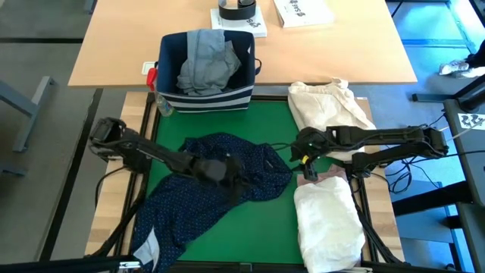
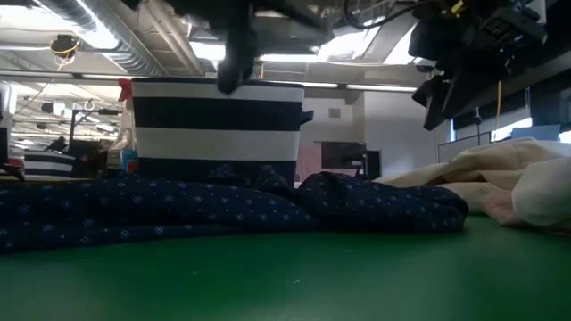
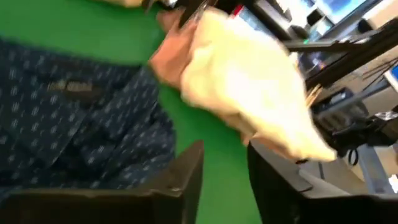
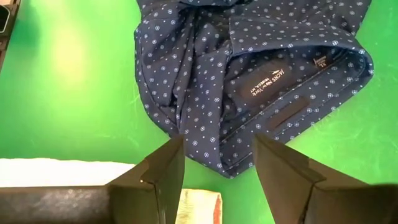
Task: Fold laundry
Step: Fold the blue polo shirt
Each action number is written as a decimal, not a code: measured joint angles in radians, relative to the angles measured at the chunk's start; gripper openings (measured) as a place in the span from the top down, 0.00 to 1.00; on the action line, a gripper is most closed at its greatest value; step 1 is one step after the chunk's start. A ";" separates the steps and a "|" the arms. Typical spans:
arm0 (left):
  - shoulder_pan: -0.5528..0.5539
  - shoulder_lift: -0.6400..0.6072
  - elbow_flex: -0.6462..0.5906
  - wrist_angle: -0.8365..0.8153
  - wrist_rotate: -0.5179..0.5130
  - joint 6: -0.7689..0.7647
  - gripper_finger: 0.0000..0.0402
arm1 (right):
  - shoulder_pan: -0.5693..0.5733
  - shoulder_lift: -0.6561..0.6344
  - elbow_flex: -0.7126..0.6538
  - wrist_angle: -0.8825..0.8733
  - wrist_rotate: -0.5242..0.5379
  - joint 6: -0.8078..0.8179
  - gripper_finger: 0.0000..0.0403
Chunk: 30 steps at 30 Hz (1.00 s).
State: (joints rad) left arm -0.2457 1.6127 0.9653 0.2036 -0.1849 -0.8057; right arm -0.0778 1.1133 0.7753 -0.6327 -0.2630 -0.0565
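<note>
The navy white-dotted shirt (image 1: 182,205) lies crumpled and half spread on the green mat (image 1: 265,227), its collar and label (image 4: 267,84) facing up. A folded white shirt (image 1: 326,224) rests on a pale pink top (image 1: 332,180) at the mat's near right. Light grey jeans (image 1: 204,61) sit in the striped navy bin (image 1: 227,95) beyond the far edge. My left gripper (image 3: 225,180) hovers open above the dotted shirt's right part, pointing toward the white stack. My right gripper (image 4: 219,174) hangs open above the shirt's collar end, nothing between its fingers.
A cream-beige cloth bundle (image 1: 330,106) lies at the mat's far right, close behind my right arm. The bin stands against the mat's far edge. Bare green mat shows at the near middle, between the dotted shirt and the white stack.
</note>
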 joint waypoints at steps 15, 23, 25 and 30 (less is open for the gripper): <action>0.229 0.010 0.000 -0.347 0.193 0.285 0.59 | -0.001 0.000 0.000 -0.004 0.067 -0.039 0.53; 0.253 0.011 0.000 -0.549 0.204 0.341 0.65 | -0.001 0.000 0.000 0.008 0.229 -0.055 0.53; 0.253 0.011 0.000 -0.551 0.202 0.381 0.66 | -0.001 0.002 0.000 0.014 0.272 -0.040 0.53; 0.253 0.011 0.000 -0.565 0.210 0.450 0.67 | -0.001 0.002 0.000 0.029 0.334 0.061 0.53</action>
State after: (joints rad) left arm 0.0071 1.6234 0.9649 -0.3613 0.0254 -0.3561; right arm -0.0789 1.1152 0.7753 -0.6041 0.0714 0.0045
